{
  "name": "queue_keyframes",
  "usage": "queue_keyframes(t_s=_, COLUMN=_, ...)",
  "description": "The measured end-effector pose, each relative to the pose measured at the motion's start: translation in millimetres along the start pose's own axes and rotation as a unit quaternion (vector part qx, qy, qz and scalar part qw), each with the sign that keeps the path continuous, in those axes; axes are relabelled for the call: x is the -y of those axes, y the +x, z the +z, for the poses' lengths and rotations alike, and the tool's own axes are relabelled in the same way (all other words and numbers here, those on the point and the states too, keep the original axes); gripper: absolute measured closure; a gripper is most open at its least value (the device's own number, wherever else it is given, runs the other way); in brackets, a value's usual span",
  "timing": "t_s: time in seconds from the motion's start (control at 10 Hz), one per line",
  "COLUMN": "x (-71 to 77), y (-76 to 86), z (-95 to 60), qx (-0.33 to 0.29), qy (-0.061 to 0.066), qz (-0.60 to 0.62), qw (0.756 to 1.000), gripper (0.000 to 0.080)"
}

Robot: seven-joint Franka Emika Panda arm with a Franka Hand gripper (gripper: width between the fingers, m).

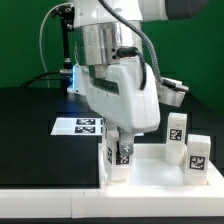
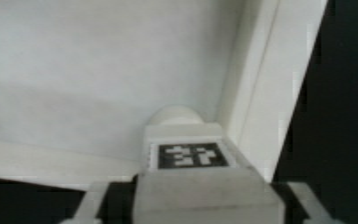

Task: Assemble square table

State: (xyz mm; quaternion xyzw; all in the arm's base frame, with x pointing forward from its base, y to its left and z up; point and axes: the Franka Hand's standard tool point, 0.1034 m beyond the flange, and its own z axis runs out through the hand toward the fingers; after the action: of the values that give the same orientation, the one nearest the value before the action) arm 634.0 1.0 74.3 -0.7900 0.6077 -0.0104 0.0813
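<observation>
From my station I see the arm bent low over the front of the black tabletop point(image 1: 30, 130), its gripper point(image 1: 121, 150) pointing straight down at the square top point(image 1: 150, 172), the white tray-like piece with a raised rim lying at the front edge toward the exterior view's right. The gripper has a tagged white leg point(image 1: 122, 154) pinched between its fingers, held upright at the top's near corner on the exterior view's left; I cannot tell from this angle whether the leg's lower end is seated in a socket or only resting on the surface. In the wrist view the same leg point(image 2: 188, 150) fills the lower middle, its black-and-white tag facing the camera, with the grey fingers point(image 2: 101, 203) closed against its sides and the top's rim point(image 2: 274, 80) running just beside it. Two more legs stand upright on the square top toward the exterior view's right, one point(image 1: 177, 128) farther back and one point(image 1: 198, 153) nearer the front. The marker board point(image 1: 78, 126) lies flat on the tabletop behind the square top's left corner.
</observation>
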Motion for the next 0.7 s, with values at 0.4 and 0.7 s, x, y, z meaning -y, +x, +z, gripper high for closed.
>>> queue_keyframes(t_s=0.4, x=1.5, y=0.7, z=-3.8, qx=-0.002, qy=-0.002, qz=-0.301, qw=0.954, gripper=0.0195)
queue_keyframes(t_s=0.7, x=0.5, y=2.1, z=-3.0, qx=-0.003, qy=-0.004, qz=-0.378, qw=0.926, gripper=0.0151)
